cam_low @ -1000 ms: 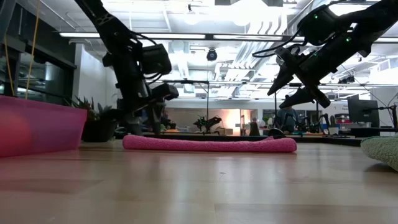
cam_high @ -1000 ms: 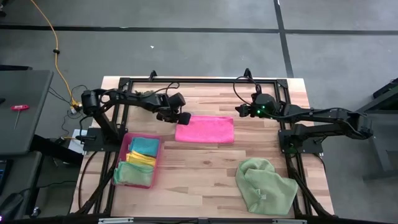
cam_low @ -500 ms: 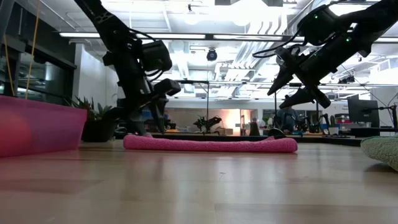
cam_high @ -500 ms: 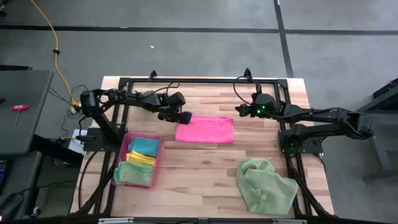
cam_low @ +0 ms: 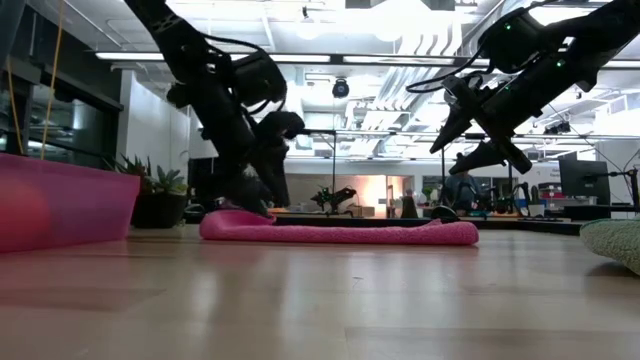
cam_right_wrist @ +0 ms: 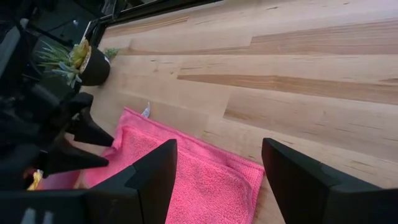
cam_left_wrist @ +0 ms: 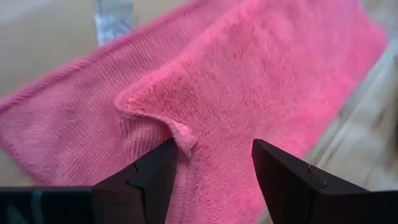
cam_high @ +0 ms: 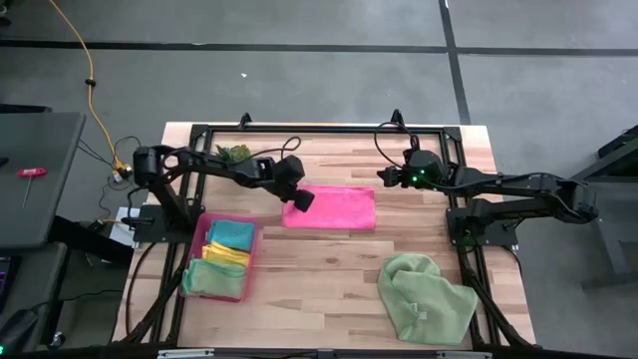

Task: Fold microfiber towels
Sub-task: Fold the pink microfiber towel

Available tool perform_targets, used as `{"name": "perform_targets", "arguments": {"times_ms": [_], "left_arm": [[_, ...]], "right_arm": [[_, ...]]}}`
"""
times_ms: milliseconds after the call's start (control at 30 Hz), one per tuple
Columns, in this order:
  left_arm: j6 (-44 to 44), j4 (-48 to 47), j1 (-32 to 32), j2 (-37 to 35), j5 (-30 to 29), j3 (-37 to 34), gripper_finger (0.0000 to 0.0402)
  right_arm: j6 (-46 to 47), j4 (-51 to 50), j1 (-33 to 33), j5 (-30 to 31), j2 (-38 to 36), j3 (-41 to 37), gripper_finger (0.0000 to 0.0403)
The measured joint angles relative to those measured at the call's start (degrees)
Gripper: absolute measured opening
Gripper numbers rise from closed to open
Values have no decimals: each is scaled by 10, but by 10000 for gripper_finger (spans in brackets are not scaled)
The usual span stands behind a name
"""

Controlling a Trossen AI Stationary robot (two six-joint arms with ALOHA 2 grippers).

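Note:
A hot pink towel [cam_high: 331,207] lies folded on the table's far middle, its left end [cam_low: 228,222] a little humped. My left gripper [cam_high: 302,201] is open and low over that left end, fingertips [cam_left_wrist: 155,171] astride a rumpled corner of the top layer. My right gripper [cam_high: 382,178] hangs open in the air [cam_low: 470,140] beyond the towel's far right corner, touching nothing. A pale green towel [cam_high: 427,297] lies crumpled at the near right. Teal, yellow and pale green towels [cam_high: 224,254] lie in the tray. My left gripper is open and comes down slanting from the table's left onto the pink towel's left end. One finger [cam_left_wrist: 155,171] stands against the rumpled corner of the top layer [cam_left_wrist: 184,140]; the other is over the plush surface. The towel lies on the table, not lifted.
A translucent pink tray [cam_high: 199,231] stands at the near left. A small potted plant [cam_high: 234,153] sits at the far left behind my left arm. Bare wood lies between the pink towel and the green one.
My left gripper has gone toward the table's right edge, from beside the pink towel's left edge to over it, rolling as it went and staying open. The towel's left end has humped up a little; the rest has stayed flat.

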Motion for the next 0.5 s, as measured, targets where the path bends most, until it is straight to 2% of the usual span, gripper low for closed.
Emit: {"name": "perform_targets", "arguments": {"times_ms": [167, 300, 400, 500], "left_arm": [[29, 2, -21, 13, 29, 0, 200], [47, 0, -30, 12, 86, 0, 200], [56, 5, -25, 9, 155, 0, 200], [67, 12, -4, -24, 199, 1, 200]], "right_arm": [[5, 0, 0, 0, 0, 0, 227], [13, 0, 0, 5, 0, 0, 227], [13, 0, 0, 6, 0, 0, 227], [13, 0, 0, 6, 0, 0, 227]]}}
